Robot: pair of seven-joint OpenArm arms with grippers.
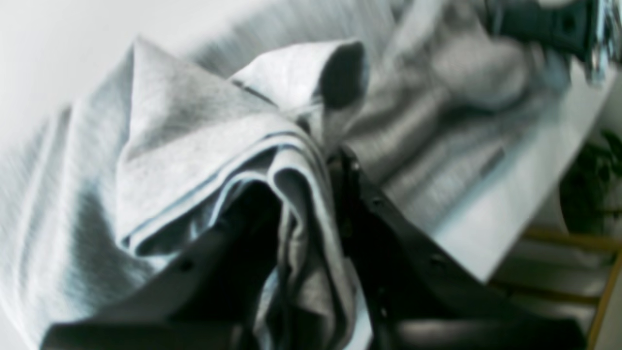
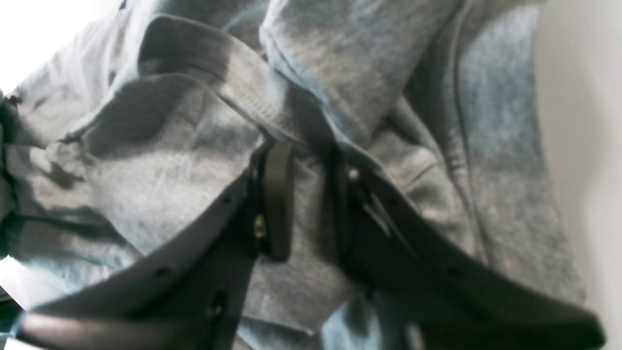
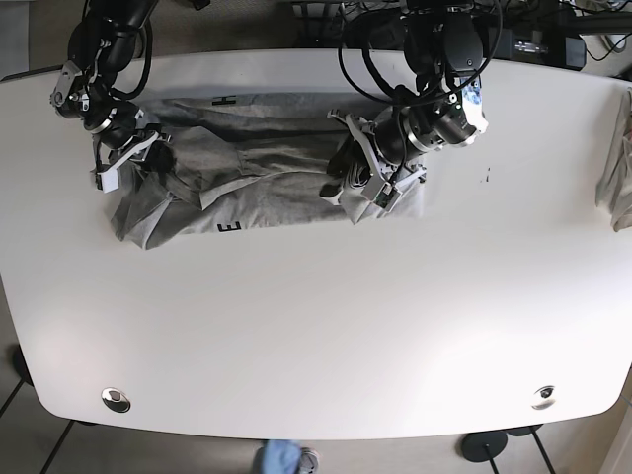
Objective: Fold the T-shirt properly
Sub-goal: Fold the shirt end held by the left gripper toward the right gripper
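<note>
A grey T-shirt [image 3: 257, 163] with black lettering lies bunched across the far half of the white table [image 3: 316, 326]. My left gripper [image 3: 357, 188] is shut on a bundle of its folded edges at the shirt's right end; the left wrist view shows cloth layers [image 1: 291, 175] pinched between the black fingers. My right gripper [image 3: 128, 158] is at the shirt's left end, shut on a fold of grey fabric [image 2: 311, 194] that passes between its fingers [image 2: 278, 194].
Another pale cloth [image 3: 618, 188] hangs at the table's right edge. Cables and dark equipment [image 3: 533, 35] sit behind the far edge. The left arm's body [image 3: 434, 59] reaches over the far middle.
</note>
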